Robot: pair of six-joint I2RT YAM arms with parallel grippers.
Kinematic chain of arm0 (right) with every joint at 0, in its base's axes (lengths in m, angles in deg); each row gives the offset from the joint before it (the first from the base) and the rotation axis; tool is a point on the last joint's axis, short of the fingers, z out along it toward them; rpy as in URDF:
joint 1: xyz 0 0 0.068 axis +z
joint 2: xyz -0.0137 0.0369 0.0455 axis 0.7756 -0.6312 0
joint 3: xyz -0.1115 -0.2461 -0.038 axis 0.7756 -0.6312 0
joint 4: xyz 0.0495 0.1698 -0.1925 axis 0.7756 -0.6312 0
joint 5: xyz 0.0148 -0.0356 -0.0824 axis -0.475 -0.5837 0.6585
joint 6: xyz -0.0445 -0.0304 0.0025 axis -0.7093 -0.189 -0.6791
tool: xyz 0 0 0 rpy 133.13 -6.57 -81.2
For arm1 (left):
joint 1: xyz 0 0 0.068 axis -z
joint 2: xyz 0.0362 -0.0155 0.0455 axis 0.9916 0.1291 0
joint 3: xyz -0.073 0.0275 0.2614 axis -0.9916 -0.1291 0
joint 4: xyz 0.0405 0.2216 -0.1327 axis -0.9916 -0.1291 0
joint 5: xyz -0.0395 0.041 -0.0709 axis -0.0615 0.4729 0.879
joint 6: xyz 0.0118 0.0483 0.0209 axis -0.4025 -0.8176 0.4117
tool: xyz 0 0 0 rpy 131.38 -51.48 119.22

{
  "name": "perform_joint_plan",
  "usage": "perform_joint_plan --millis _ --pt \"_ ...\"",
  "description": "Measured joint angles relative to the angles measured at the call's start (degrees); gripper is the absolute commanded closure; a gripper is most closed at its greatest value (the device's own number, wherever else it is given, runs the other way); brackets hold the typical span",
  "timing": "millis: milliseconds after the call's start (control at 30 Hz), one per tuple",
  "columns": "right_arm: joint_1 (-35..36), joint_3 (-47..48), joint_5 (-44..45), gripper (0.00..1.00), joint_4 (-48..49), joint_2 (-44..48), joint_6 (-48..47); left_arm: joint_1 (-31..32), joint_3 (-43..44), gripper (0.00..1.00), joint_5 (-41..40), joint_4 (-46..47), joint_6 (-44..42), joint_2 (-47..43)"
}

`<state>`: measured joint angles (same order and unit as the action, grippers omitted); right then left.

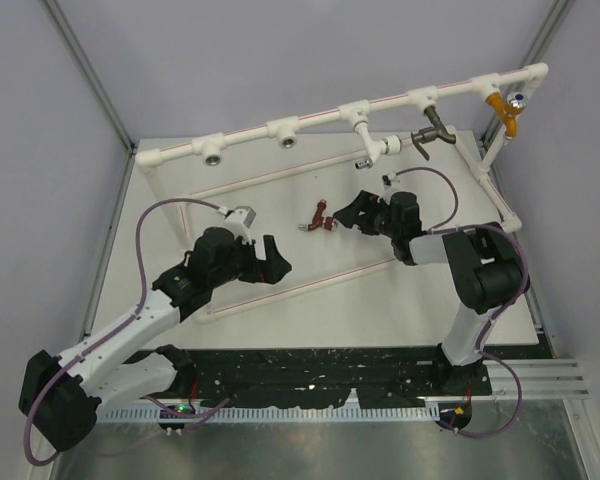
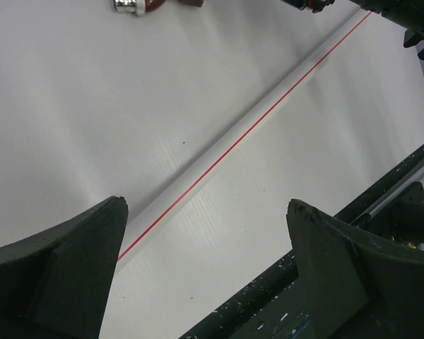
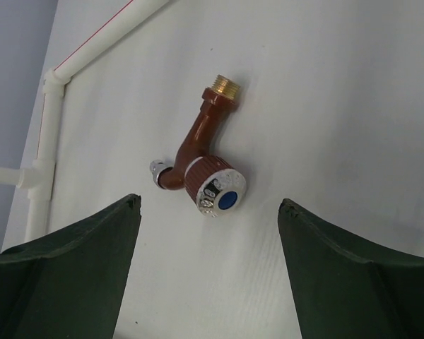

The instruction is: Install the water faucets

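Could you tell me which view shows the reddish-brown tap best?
Right wrist: the reddish-brown tap lies whole and close, thread and knob clear. Top external shows it tiny; left wrist clips it at the top edge.

The white table [image 1: 380, 312] is enclosed by plain pale grey walls [image 1: 280, 50], which are joined at metal corner posts [image 1: 84, 65]. Everything is evenly lit, and only soft shadows are cast.

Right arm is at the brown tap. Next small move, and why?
Probably ease the right gripper forward and down until its jaws straddle the reddish-brown tap, then close. The tap lies loose on the table, just ahead of the open jaws, not yet between them.
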<state>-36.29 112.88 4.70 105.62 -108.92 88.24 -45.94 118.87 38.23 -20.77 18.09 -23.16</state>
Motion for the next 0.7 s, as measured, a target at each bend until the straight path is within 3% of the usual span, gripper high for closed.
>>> perform_joint_plan --millis 167,400,600,700 --pt "2.43 5.90 -2.03 0.19 3.32 -8.04 4.02 0.00 -2.45 0.01 -6.49 -3.76 -2.73 -7.85" --pt "4.31 8.90 -2.45 0.19 2.75 -12.46 7.58 0.00 -5.90 0.01 -9.57 -7.23 -3.10 -9.14" --pt "4.61 11.32 -3.23 0.30 2.40 -14.56 8.15 0.00 -5.90 0.01 -9.90 -7.58 -3.13 -8.17" --pt "4.61 11.72 -3.61 0.42 1.68 -14.95 7.87 0.00 -5.90 0.01 -9.90 -7.65 -3.13 -6.97"
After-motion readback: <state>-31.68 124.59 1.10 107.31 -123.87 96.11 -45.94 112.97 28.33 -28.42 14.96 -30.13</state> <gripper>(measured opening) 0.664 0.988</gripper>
